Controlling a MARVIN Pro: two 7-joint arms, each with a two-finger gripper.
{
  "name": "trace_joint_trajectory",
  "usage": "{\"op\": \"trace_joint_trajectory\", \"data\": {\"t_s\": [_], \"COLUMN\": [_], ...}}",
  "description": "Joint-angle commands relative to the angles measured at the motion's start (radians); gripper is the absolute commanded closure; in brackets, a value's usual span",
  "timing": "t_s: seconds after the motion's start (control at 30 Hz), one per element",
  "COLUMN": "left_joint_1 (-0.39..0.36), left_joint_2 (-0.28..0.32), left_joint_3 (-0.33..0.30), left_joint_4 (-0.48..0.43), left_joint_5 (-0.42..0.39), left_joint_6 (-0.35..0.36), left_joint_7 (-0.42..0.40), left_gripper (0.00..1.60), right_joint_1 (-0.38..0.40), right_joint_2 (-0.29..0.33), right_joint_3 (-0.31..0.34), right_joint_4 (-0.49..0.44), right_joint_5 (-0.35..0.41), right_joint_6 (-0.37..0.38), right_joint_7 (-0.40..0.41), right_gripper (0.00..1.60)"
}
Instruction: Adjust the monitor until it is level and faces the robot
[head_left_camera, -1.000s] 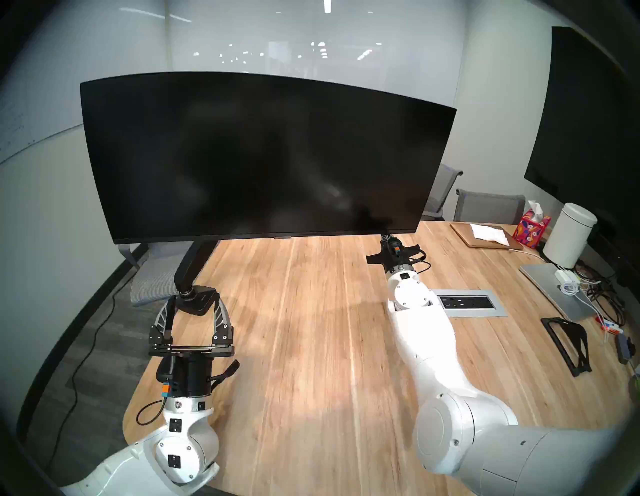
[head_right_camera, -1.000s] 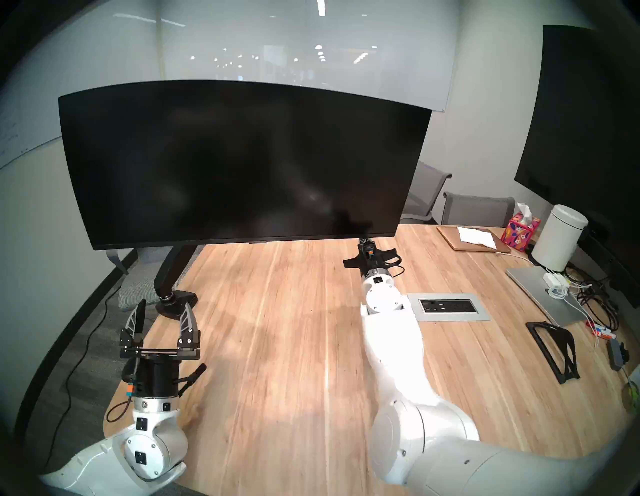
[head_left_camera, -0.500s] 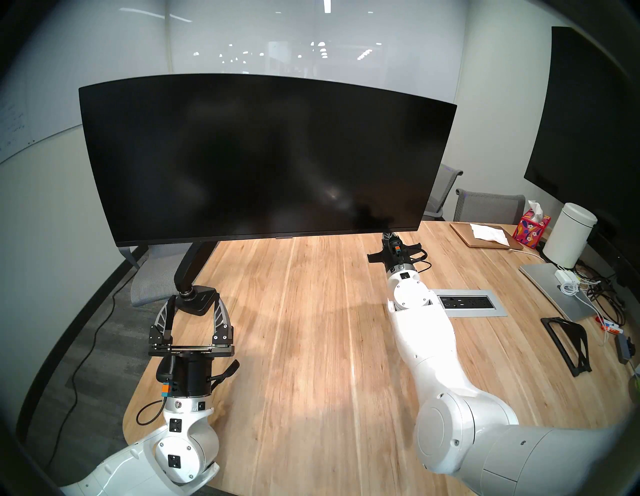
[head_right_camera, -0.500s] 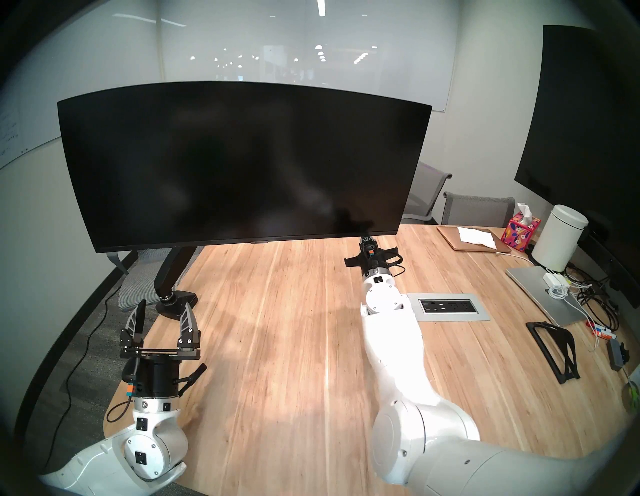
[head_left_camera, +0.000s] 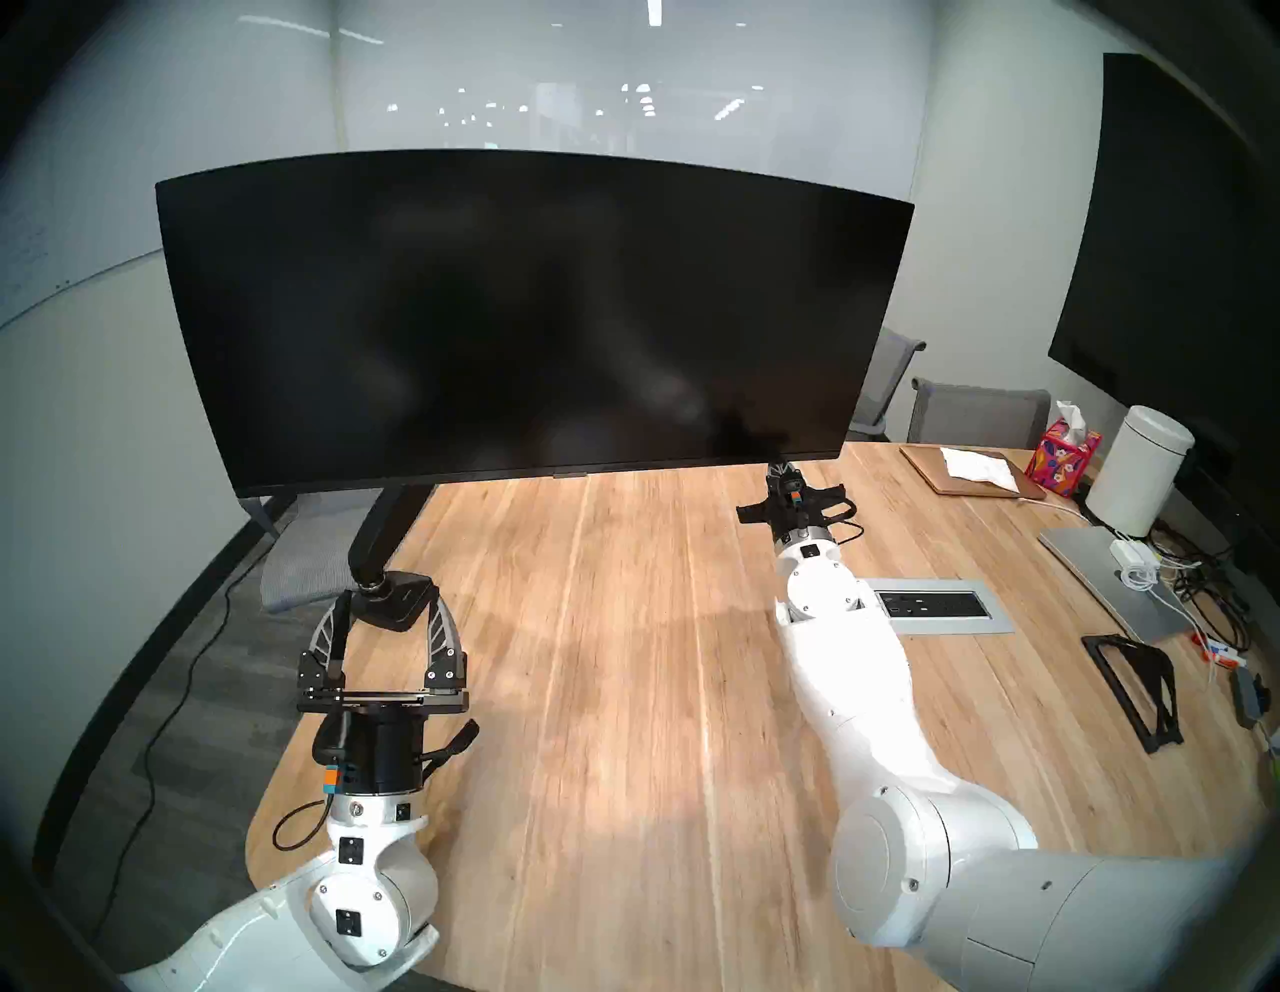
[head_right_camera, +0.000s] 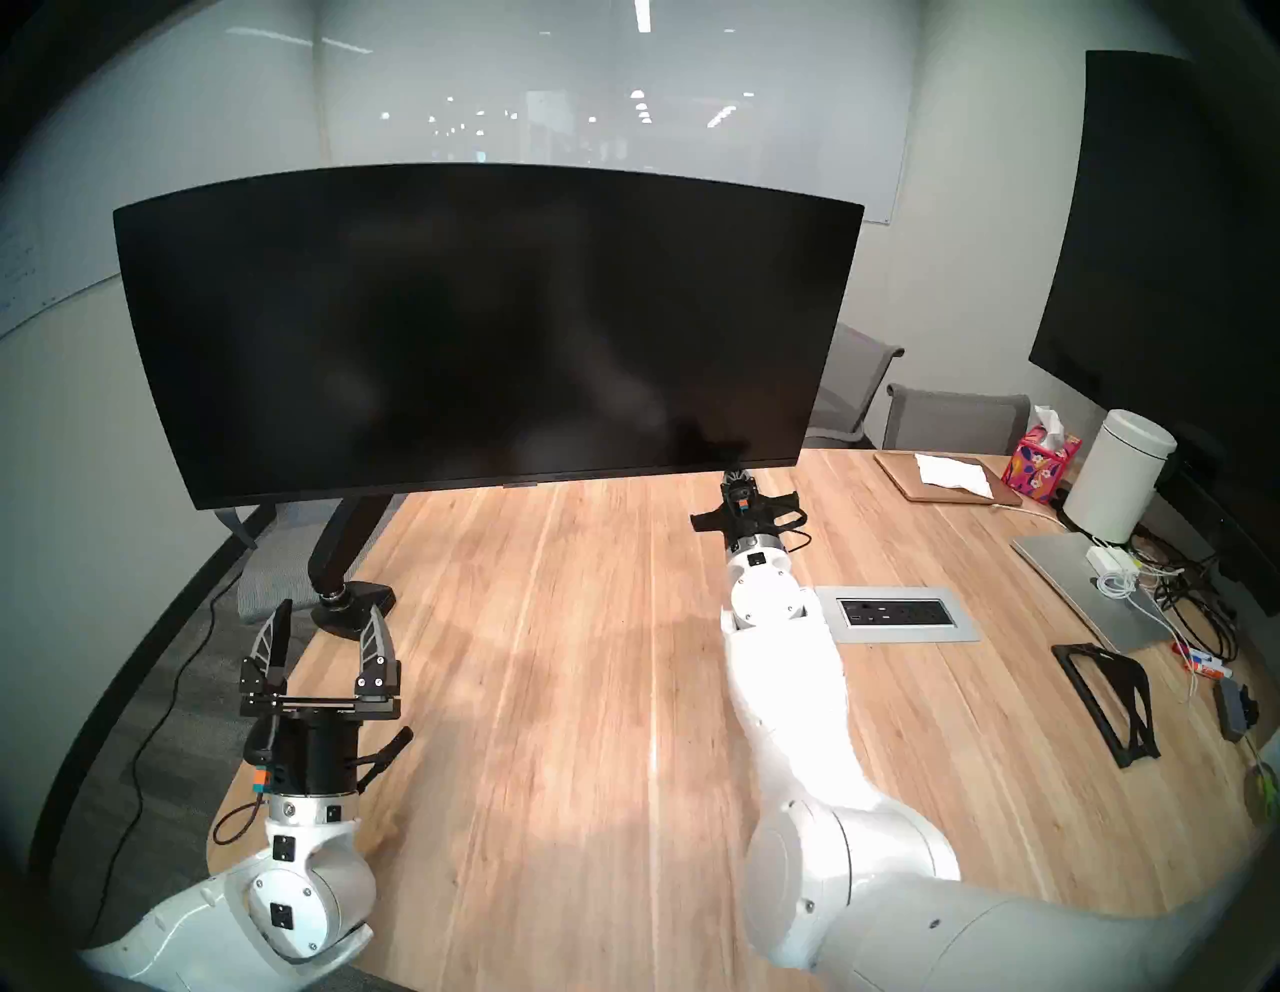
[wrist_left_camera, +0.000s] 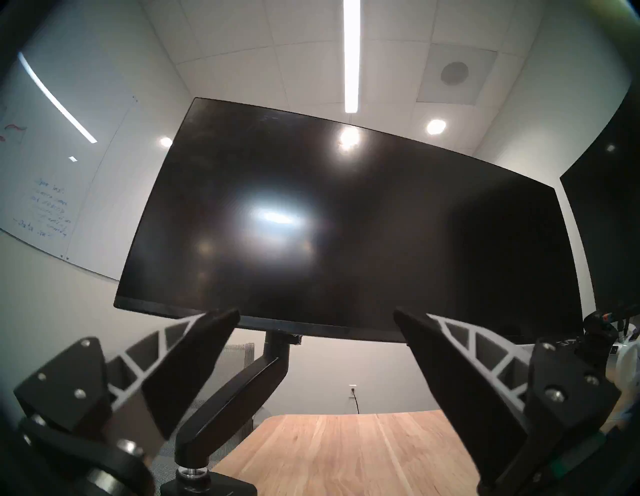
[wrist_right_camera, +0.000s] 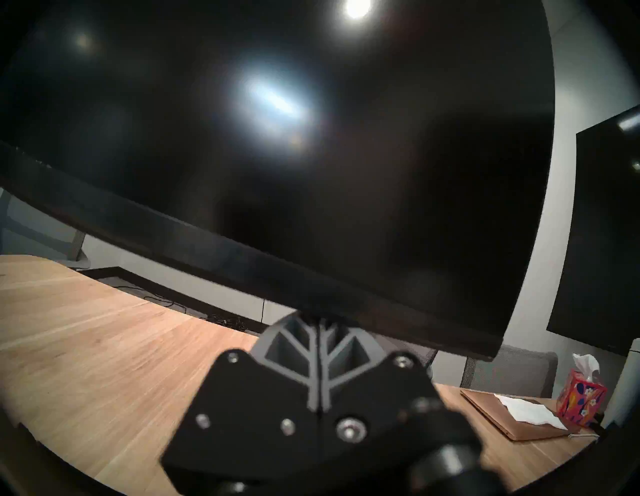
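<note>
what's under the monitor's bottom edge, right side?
The right gripper, fingers together, tips up against the monitor bottom edge; wooden table below. Actual contact is hidden.

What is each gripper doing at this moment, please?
Left gripper: open, holding nothing.
Right gripper: shut, fingertips pressed up against the monitor's bottom edge.

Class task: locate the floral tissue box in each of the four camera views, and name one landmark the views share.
Head stereo left: tissue box, far right on the table.
Head stereo right: far right.
Left wrist: not in view.
Right wrist: lower right.
Shared landmark: the monitor.
</note>
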Motion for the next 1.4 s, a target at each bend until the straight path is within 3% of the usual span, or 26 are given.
{"op": "trace_joint_trajectory", "data": {"t_s": [0.0, 1.37], "left_joint_1": [-0.002, -0.002], "left_joint_2": [-0.002, -0.002], "left_joint_3": [-0.001, -0.001], "left_joint_4": [-0.011, -0.011], "left_joint_5": [0.001, 0.001], "left_joint_6": [-0.003, -0.003], "left_joint_7": [0.001, 0.001], "left_gripper": [0.0, 0.0], "right_joint_1": [0.083, 0.091], "right_joint_2": [-0.005, -0.006], "right_joint_3": [-0.012, -0.022], "right_joint_4": [-0.079, -0.087], "right_joint_5": [0.005, 0.009], "right_joint_6": [-0.054, -0.054], "right_joint_7": [-0.02, -0.044], "right_gripper": [1.6, 1.6]}}
